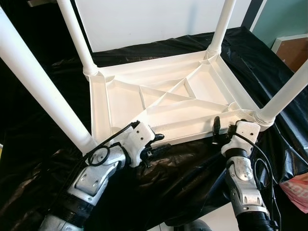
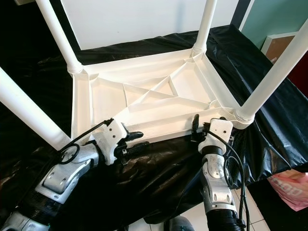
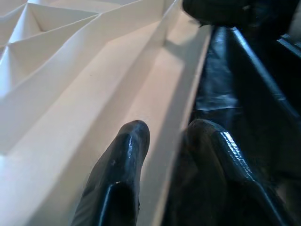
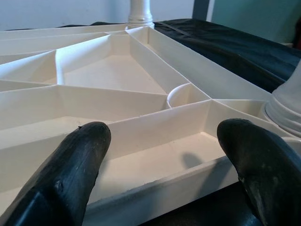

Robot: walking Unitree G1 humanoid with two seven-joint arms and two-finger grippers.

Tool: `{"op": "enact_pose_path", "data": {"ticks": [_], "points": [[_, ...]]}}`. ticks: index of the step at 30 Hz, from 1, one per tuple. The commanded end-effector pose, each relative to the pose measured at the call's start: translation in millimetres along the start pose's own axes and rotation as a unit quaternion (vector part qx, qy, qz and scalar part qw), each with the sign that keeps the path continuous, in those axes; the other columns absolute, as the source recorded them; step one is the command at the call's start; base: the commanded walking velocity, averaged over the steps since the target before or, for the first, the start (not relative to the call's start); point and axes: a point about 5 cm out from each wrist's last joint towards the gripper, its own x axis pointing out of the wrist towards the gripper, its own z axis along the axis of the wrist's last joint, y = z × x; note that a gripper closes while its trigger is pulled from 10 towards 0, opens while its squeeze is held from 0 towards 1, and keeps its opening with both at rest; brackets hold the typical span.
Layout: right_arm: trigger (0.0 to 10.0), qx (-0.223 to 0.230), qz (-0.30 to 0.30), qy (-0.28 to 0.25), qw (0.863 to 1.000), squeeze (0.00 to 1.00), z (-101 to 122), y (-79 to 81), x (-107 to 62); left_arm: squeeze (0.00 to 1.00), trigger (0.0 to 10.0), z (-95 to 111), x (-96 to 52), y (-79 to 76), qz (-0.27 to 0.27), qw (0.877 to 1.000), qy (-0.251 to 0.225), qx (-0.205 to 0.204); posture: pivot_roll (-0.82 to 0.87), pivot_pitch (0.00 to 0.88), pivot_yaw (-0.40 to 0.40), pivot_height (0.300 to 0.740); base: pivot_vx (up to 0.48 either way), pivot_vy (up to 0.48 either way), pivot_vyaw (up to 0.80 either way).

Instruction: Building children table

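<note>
Both grippers sit at the near rim of the upturned table [image 1: 168, 98], which lies centre frame, legs up, on black sheeting [image 1: 192, 168]. Left gripper [image 1: 155, 144], lower left of centre: fingers narrowly apart and straddling the near rim wall, one finger [image 3: 123, 160] inside the tray, the other outside on the sheeting; whether they are pinching it I can't tell. Right gripper [image 1: 222, 131], lower right of centre: fingers wide, spread along the near rim just beside the near-right leg socket, gripping nothing. Looks like the legs are all in, so the step in hand is likely a two-point grab to lift or flip. To do it well: close both on the rim wall, not on the thin inner ribs, keep the grips level, lift evenly. Clearance: near-left leg [image 1: 43, 91] slants across the upper left close over the left arm, near-right leg [image 1: 284, 96] rises just past the right wrist. Sheeting is slippery and loose and drops off at lower right. Far legs [image 1: 77, 36] stand close to the white wall [image 1: 154, 19], so little room to swing that way.
</note>
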Motion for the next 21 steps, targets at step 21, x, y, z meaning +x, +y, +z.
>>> {"op": "enact_pose_path", "data": {"ticks": [21], "points": [[10.0,-0.007,-0.004,0.012,1.000,0.00,-1,-3.5,-2.1,0.00,10.0,-32,9.6,2.2,0.056,0.987,0.152,-0.006,0.02,0.162,-0.004,0.740,0.000,0.000,0.00]]}}
